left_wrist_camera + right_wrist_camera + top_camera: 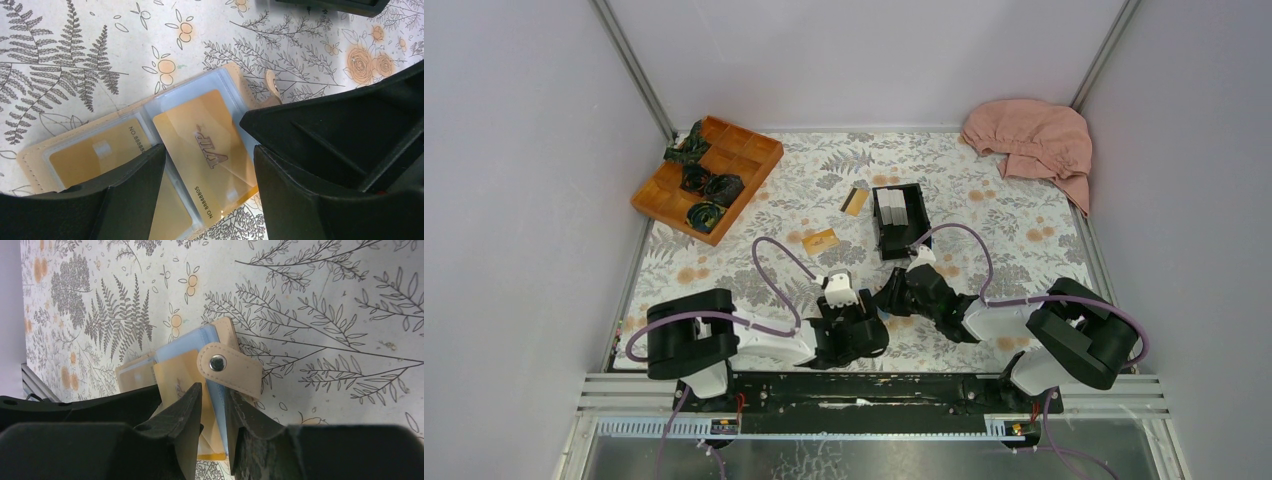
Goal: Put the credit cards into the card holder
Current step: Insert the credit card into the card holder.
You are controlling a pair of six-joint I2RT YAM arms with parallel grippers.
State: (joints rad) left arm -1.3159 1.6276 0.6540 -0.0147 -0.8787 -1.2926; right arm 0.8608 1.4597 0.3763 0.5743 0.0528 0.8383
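Mid-insertion: the right gripper (214, 392) clamps the holder (240, 375) between its fingers, while the left gripper (207, 145) straddles a seemingly part-sleeved card (190, 115), grip unclear, and likely must next push it home.

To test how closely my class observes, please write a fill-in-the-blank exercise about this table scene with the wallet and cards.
1. The gold card in the open wallet reads ____.
2. Near the black box, ____ loose cards lie on the table.
3. The cloth in the far right corner is ____.
4. The right claw is shut on the ____.
Missing words: VIP; two; pink; wallet.
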